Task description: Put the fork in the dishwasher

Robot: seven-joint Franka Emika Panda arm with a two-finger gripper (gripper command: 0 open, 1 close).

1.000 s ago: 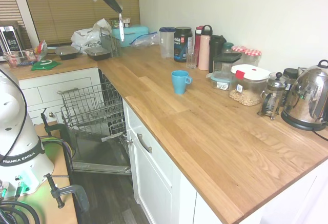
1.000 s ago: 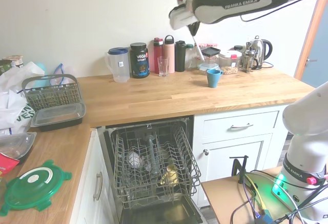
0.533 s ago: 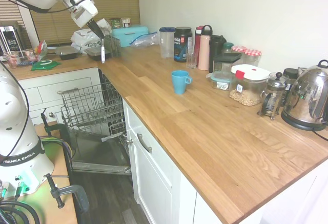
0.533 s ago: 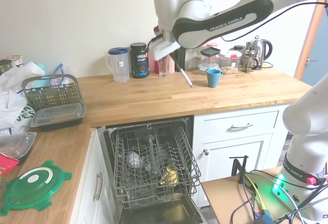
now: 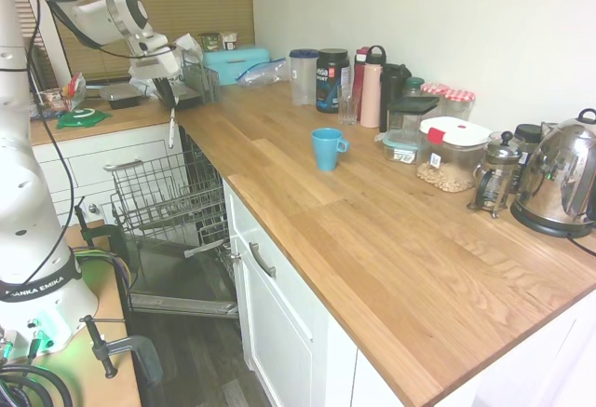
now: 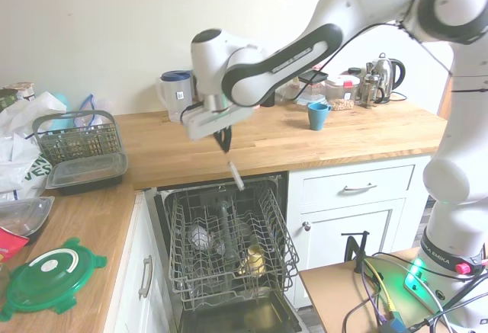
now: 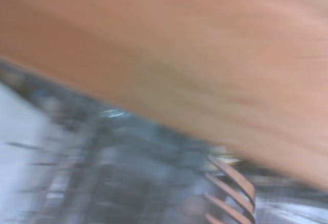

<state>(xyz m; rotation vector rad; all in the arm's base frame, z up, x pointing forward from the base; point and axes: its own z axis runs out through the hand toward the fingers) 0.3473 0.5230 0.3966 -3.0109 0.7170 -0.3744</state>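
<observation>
The slim pale fork [image 6: 235, 174] hangs from my gripper [image 6: 223, 144], which is shut on its upper end. It dangles tilted just above the front edge of the wooden counter, over the open dishwasher's grey wire rack [image 6: 229, 241]. From the other side, the fork [image 5: 171, 128] hangs below the gripper [image 5: 169, 100], above the rack [image 5: 158, 193] and the dropped dark door [image 5: 182, 286]. The wrist view is a blur of wood and grey rack; fork tines [image 7: 228, 193] show in it.
A blue mug [image 5: 327, 148] stands mid-counter. Bottles, a jug and jars line the back wall [image 5: 349, 76]. A grey cutlery basket [image 6: 76, 139] and black tray [image 6: 85, 171] sit left of the dishwasher. Dishes lie in the rack [image 6: 200, 238].
My arm has swung from higher up, down and across to the dishwasher opening, carrying the fork, which now hangs lower over the rack.
</observation>
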